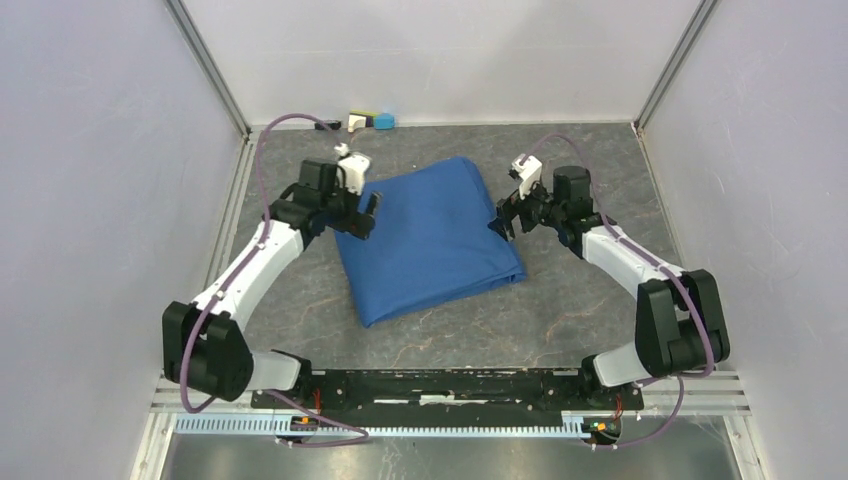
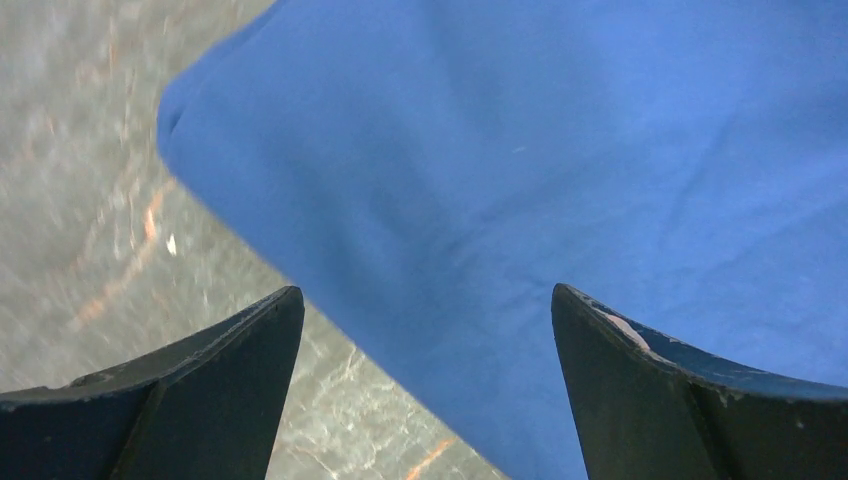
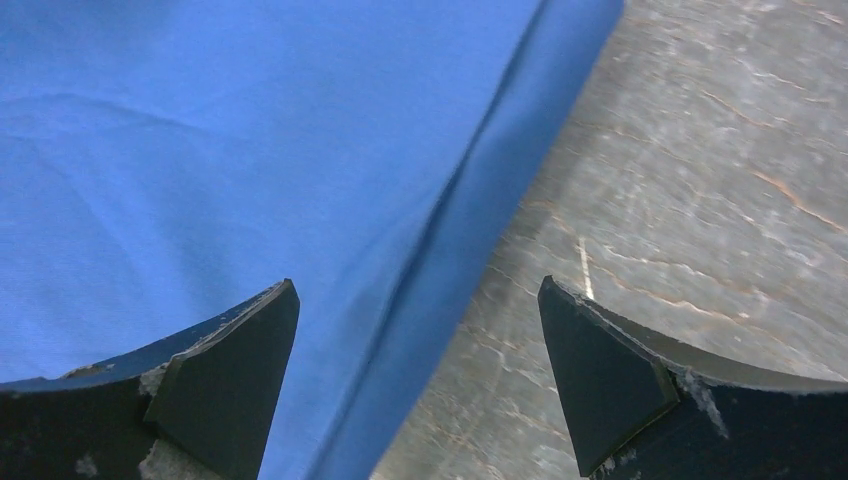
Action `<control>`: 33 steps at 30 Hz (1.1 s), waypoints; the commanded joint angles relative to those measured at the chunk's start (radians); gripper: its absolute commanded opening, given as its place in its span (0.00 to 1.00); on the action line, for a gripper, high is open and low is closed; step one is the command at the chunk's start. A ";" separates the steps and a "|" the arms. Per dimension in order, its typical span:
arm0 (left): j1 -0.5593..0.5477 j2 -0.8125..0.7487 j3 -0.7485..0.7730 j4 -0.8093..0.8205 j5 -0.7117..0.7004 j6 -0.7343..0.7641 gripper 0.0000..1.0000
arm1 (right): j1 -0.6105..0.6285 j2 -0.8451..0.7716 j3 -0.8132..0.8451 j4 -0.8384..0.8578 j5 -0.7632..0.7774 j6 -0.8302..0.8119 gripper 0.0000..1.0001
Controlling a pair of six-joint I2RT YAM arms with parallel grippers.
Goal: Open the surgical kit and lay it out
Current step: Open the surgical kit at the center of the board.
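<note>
The surgical kit [image 1: 430, 240] is a closed blue cloth bundle lying mid-table, turned slightly; whatever is inside is hidden. My left gripper [image 1: 362, 212] hangs open over the bundle's left edge. In the left wrist view its dark fingers straddle the border between the blue cloth [image 2: 560, 170] and grey table, nothing between them. My right gripper [image 1: 503, 217] is open at the bundle's right edge. The right wrist view has the folded cloth edge [image 3: 440, 250] running between the spread fingers, untouched.
Small black, white, yellow and blue blocks [image 1: 370, 122] sit against the back wall. White walls enclose the grey marbled table [image 1: 570, 310] on three sides. The arms' bases line the near edge.
</note>
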 commanded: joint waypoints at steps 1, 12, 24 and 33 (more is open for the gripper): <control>0.152 0.053 0.000 -0.045 0.146 -0.233 1.00 | 0.034 0.040 -0.003 0.092 -0.034 0.073 0.98; 0.341 0.295 0.011 -0.033 0.391 -0.425 1.00 | 0.053 0.215 0.071 0.109 -0.125 0.171 0.98; 0.295 0.464 0.070 0.054 0.569 -0.512 0.97 | 0.042 0.237 0.057 0.111 -0.149 0.167 0.98; 0.196 0.606 0.235 0.101 0.557 -0.564 0.96 | 0.017 0.207 -0.010 0.139 -0.112 0.180 0.98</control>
